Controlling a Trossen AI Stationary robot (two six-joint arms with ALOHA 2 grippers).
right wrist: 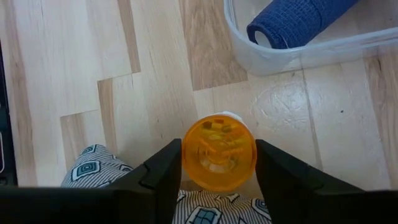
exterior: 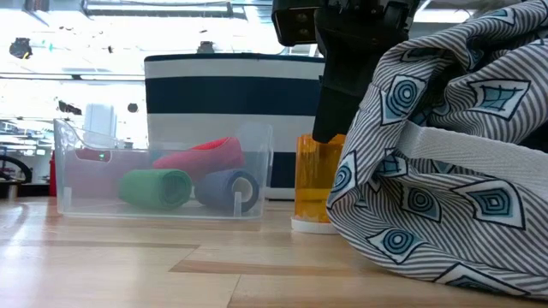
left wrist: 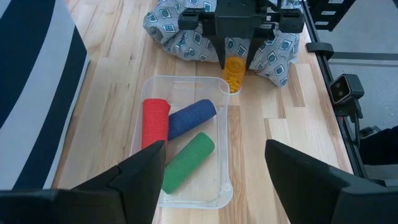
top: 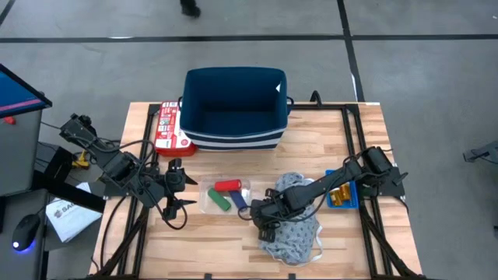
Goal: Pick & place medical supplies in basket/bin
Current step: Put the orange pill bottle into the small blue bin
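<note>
An orange pill bottle point(exterior: 312, 180) stands upside down on the table, white cap point(exterior: 310, 225) down, between the clear tray point(top: 208, 204) and the grey patterned cloth point(top: 297, 229). My right gripper point(right wrist: 219, 163) is shut on it from above, its arm stretched over the cloth. In the tray lie a red roll point(left wrist: 155, 121), a blue roll point(left wrist: 191, 118) and a green roll point(left wrist: 188, 160). My left gripper point(left wrist: 214, 186) hangs open just beyond the tray's left end, touching nothing. The navy basket point(top: 233, 76) stands at the far edge. My right gripper pinches the orange pill bottle's wall point(right wrist: 186, 155) between its two fingers, one on each side, near the upturned bottom. The fingers point(left wrist: 219, 53) come from above, pointing down. The bottle is upside down, and its white cap point(right wrist: 229, 116) rests on the table.
A small blue bin point(top: 342, 198) holding more orange bottles sits at the table's right edge. A red-and-white flat box point(top: 166, 124) lies left of the basket. Bare wood shows along the near edge, left of the cloth.
</note>
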